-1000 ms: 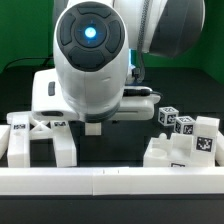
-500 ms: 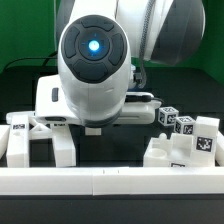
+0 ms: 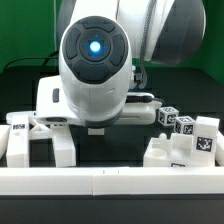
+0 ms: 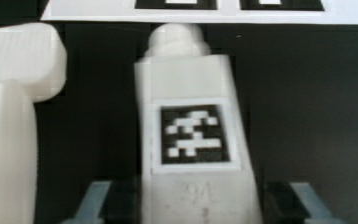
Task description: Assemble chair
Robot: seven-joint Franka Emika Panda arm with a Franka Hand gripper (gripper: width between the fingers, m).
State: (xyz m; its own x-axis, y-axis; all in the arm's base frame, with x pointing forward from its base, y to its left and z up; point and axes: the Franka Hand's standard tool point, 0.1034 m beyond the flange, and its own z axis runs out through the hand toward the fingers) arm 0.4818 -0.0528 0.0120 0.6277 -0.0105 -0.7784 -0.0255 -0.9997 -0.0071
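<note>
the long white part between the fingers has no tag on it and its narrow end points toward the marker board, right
No: the long white part between the fingers does carry a black-and-white tag, plain in the wrist view. Its narrow end does point toward the marker board.

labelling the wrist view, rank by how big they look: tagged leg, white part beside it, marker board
1. tagged leg
2. white part, cut off by the frame
3. marker board, only a strip shows
</note>
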